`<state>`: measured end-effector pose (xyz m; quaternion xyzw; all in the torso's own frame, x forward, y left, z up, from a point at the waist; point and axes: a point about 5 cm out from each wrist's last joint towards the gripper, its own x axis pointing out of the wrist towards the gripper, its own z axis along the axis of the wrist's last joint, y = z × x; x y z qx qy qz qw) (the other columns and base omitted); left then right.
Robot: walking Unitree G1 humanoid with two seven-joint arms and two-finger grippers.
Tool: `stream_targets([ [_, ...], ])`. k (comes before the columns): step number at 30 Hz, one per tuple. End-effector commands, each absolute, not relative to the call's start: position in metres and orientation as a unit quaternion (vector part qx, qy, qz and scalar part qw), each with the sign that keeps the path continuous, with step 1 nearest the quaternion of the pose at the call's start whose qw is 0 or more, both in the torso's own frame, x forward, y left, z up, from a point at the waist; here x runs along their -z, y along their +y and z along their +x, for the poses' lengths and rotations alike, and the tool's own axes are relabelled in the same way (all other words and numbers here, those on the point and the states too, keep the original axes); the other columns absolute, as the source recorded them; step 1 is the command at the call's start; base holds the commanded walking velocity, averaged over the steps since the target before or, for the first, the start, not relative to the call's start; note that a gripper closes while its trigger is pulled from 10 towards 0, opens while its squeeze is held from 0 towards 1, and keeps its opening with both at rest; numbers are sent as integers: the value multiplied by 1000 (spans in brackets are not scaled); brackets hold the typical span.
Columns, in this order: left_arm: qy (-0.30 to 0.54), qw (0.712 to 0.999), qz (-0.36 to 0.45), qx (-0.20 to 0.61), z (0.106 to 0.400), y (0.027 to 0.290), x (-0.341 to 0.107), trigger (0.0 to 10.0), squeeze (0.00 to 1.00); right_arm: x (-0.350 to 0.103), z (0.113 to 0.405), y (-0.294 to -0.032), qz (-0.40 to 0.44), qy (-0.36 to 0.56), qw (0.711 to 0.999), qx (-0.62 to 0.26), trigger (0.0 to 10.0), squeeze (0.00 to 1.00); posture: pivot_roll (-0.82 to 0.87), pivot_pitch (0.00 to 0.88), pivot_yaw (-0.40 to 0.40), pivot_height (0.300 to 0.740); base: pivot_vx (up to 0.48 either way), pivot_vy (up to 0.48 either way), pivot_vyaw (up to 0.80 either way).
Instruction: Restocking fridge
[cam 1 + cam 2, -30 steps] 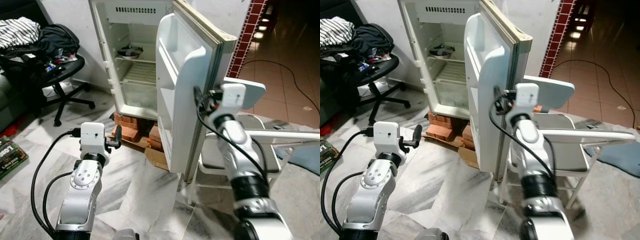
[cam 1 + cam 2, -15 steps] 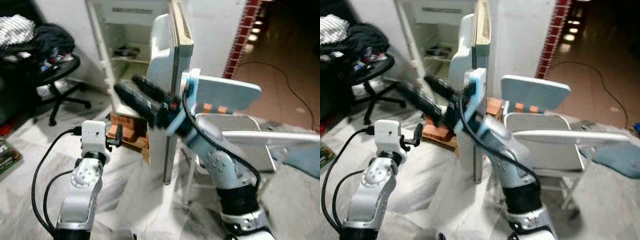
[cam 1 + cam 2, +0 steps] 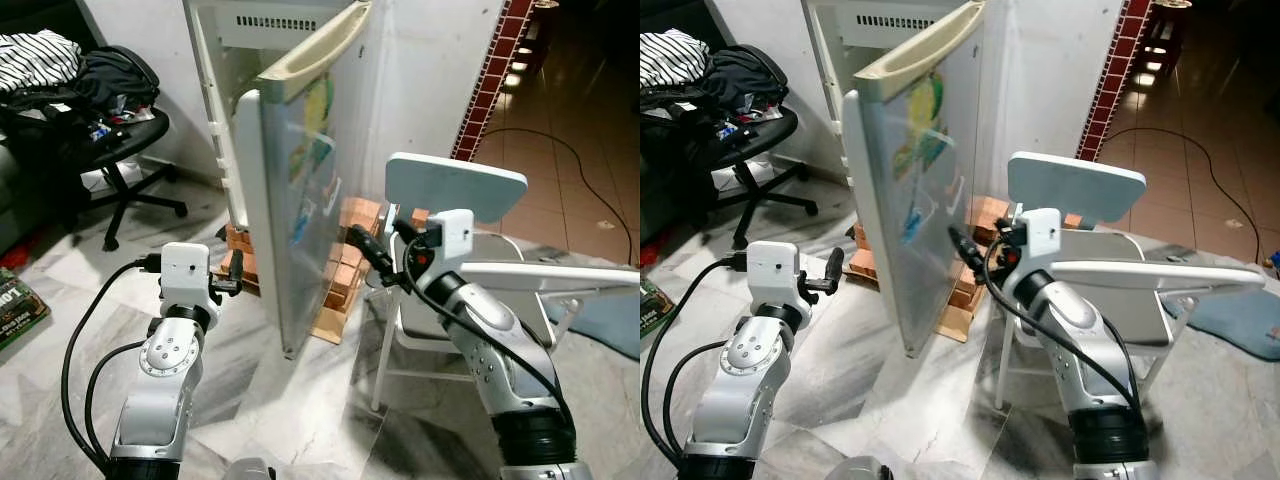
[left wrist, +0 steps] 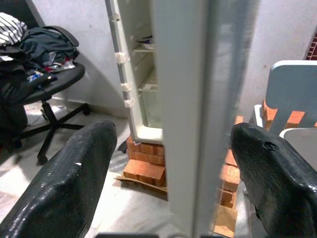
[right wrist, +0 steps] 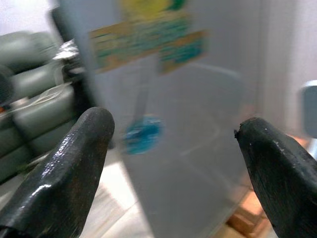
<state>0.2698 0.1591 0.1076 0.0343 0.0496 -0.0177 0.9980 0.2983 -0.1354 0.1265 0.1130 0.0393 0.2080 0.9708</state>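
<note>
The small white fridge (image 3: 212,70) stands on bricks, its door (image 3: 300,210) swung partway toward shut so the stickered outer face shows. My right gripper (image 3: 366,250) is open, its fingers (image 5: 74,158) spread wide and pointing at that outer face (image 5: 168,114) from close by; whether they touch it I cannot tell. My left gripper (image 3: 233,272) is open and held low on the other side of the door. In the left wrist view the door's edge (image 4: 198,99) stands between its fingers (image 4: 69,178), with the fridge's shelves (image 4: 146,74) behind. Nothing is held.
A black office chair (image 3: 115,135) piled with clothes stands at the left. A white plastic chair (image 3: 455,185) is right behind my right arm. Bricks (image 3: 352,225) and cardboard (image 3: 328,322) lie under the fridge. A cable (image 3: 590,170) runs across the tiled floor at the right.
The fridge door has swung from wide open to partway shut. My right arm came off the door's edge and now sits lower, at its outer face. The left arm has stayed put.
</note>
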Motion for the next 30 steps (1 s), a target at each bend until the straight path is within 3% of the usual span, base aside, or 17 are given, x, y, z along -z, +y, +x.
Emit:
stream_targets([
  [1,42,998,39,20,272,160,-111,10000,0,-129,303,-141,95,24,980,-174,10000,0,53,0,9,740,0,0,0],
  [8,46,998,35,15,269,163,-108,10000,0,-120,297,-152,65,17,991,-116,10000,0,54,0,5,740,0,43,0],
  [30,19,997,36,65,284,153,-127,10000,0,-106,296,-168,11,9,1000,21,10000,0,25,0,36,740,0,480,0],
])
